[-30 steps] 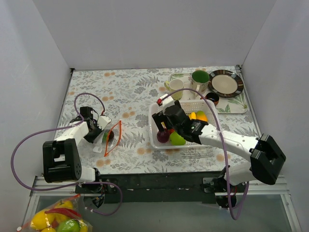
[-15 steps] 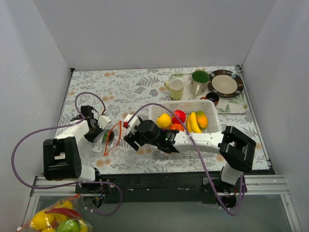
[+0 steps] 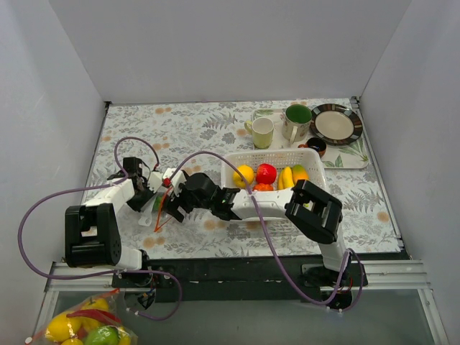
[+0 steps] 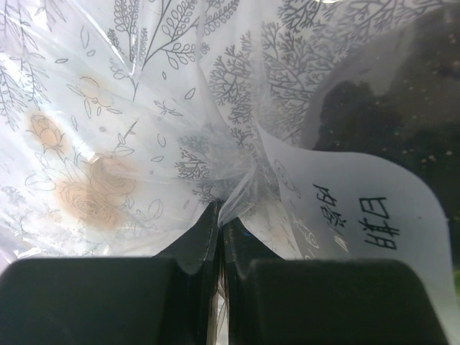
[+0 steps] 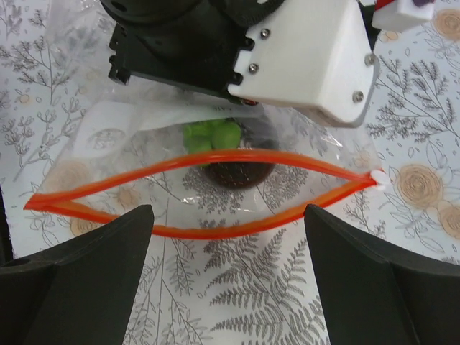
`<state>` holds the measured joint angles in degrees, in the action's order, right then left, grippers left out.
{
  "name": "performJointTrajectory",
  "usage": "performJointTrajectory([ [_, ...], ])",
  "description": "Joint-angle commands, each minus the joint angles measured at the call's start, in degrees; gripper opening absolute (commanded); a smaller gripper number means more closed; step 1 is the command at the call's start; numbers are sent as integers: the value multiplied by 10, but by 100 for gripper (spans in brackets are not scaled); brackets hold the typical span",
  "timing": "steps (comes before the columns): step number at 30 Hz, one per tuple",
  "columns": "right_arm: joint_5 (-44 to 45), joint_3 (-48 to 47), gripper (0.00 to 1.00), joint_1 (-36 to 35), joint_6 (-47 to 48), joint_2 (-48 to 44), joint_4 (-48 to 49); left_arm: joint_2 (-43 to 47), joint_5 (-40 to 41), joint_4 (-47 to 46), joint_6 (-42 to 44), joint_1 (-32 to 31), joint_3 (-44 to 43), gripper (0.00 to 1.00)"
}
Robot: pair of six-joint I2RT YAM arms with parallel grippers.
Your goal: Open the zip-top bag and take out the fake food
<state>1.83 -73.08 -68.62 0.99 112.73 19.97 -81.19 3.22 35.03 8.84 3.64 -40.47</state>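
The zip-top bag [image 3: 162,206] lies left of centre, its red zip strip [image 5: 215,159] bowed open in a wide oval. Inside it sits one dark purple fake food piece with green leaves [image 5: 228,164], which shows dark through the plastic in the left wrist view [image 4: 381,108]. My left gripper [image 3: 146,195] is shut on the bag's closed end [image 4: 237,194]. My right gripper [image 5: 228,215] is open and empty, just in front of the bag's mouth [image 3: 172,208]. Yellow, red and orange fake food [image 3: 266,173] lies in the white basket [image 3: 316,155].
A tray [image 3: 356,159] at the back right holds two cups [image 3: 262,131], a plate [image 3: 336,123] and a small dark bowl. A second bag of yellow and green fruit [image 3: 86,329] lies below the table's near left corner. My right arm stretches across the basket's front edge.
My right gripper has swung left from the basket across the table to the bag's open mouth. My left gripper has kept its hold and barely moved.
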Motion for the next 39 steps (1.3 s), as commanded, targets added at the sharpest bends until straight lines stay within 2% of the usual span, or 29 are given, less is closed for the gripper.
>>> performJointTrajectory([
  [1,-40,-49,94,2,-4,34,36,-32,-77,20,-23,-9,43,0],
  [8,-65,-75,94,8,-6,72,35,-34,-74,13,-20,-10,48,0],
  [15,-69,-101,99,16,-20,108,39,-40,-79,13,-21,-10,47,0],
  [31,-90,-184,98,25,-52,197,67,-40,-83,34,-21,-11,39,0],
  [34,-95,-183,93,26,-61,199,70,-37,-81,34,-21,-10,43,0],
  [37,-98,-174,81,26,-68,189,70,-38,-77,32,-21,-10,46,0],
  [39,-97,-148,67,28,-71,178,75,-40,-75,28,-21,-10,46,0],
])
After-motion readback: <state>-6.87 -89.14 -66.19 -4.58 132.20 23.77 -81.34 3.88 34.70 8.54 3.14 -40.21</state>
